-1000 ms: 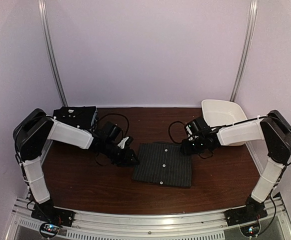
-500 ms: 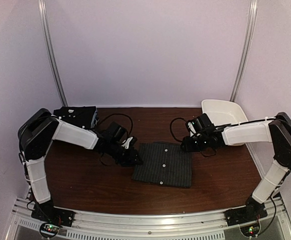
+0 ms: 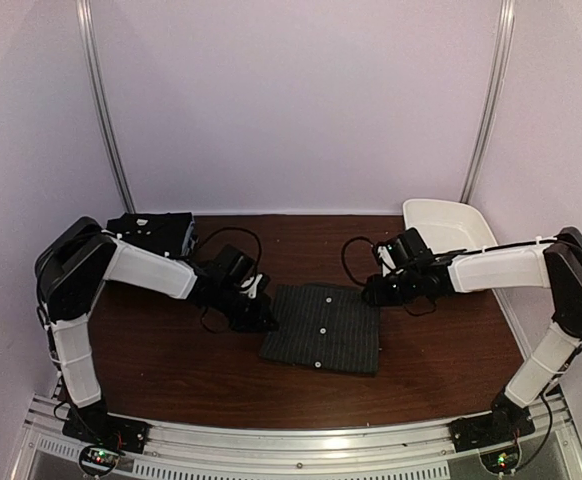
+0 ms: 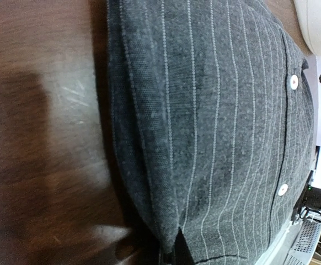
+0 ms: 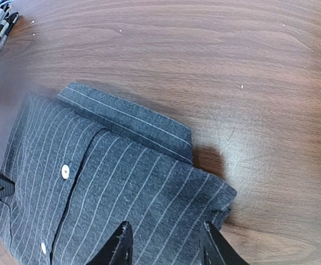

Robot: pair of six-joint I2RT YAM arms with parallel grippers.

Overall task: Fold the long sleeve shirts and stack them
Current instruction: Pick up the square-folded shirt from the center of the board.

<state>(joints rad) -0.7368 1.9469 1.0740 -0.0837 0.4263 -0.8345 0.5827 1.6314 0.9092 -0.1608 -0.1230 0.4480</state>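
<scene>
One long sleeve shirt (image 3: 323,328), charcoal with pale pinstripes and small white buttons, lies folded as a flat rectangle in the middle of the brown table (image 3: 171,375). My left gripper (image 3: 263,318) sits low at its left edge. In the left wrist view the shirt (image 4: 215,127) fills the middle and right of the frame and its folded edge runs into my left gripper (image 4: 174,256), which is shut on the cloth. My right gripper (image 3: 374,293) hovers at the shirt's far right corner. In the right wrist view my right gripper (image 5: 169,248) stands open, its fingers (image 5: 122,245) apart over the shirt (image 5: 111,182).
A white plastic tub (image 3: 449,225) stands at the back right, behind the right arm. A dark flat bundle (image 3: 153,233) lies at the back left; I cannot tell what it is. Black cables (image 3: 226,240) loop behind both wrists. A metal rail (image 3: 291,440) runs along the near edge.
My left gripper has shut on the shirt's left edge, and the shirt has slid a little to the left. The right gripper has barely moved.
</scene>
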